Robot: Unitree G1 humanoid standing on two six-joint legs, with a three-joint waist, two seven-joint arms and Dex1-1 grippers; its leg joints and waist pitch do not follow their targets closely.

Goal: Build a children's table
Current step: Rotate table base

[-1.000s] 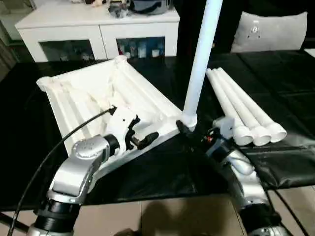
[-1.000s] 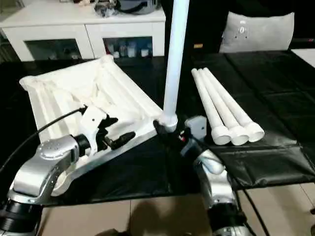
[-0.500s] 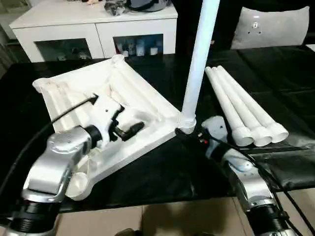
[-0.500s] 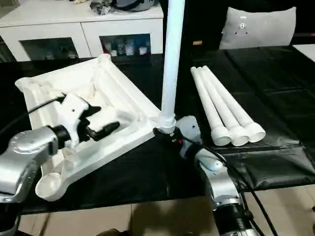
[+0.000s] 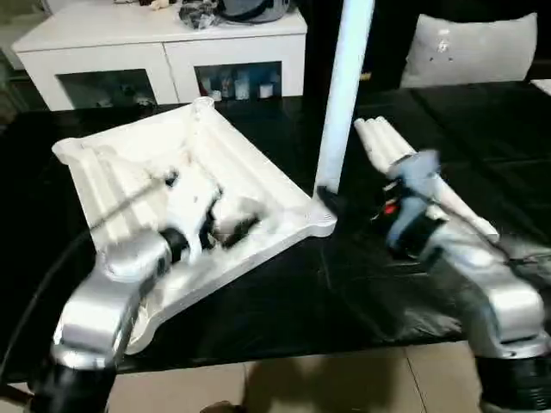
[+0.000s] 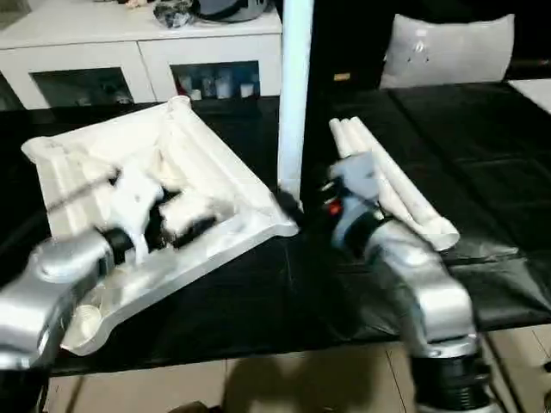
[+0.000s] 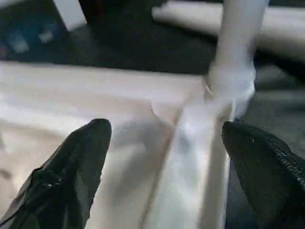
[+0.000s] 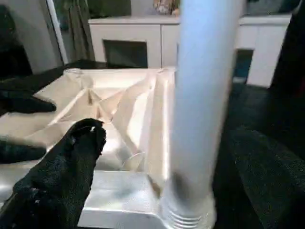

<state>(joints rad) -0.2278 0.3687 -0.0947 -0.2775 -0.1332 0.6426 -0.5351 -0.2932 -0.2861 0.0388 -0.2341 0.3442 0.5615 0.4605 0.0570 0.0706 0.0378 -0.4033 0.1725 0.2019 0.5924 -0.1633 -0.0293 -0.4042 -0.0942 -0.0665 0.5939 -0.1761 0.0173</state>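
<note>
Right gripper drawn back and lifted from the foot of the upright leg since a second ago, fingers spread wide and straddling the tube without touching. Leg left standing on its own in the near corner socket, so likely seated; three spare legs lying at about 3 o'clock from it on the black work table. Left gripper shifted inward over the ribbed underside of the table top, fingers apart, clamped on nothing, corner socket at roughly 2 o'clock from it. Probably next: right gripper returning to the foot of the upright leg
</note>
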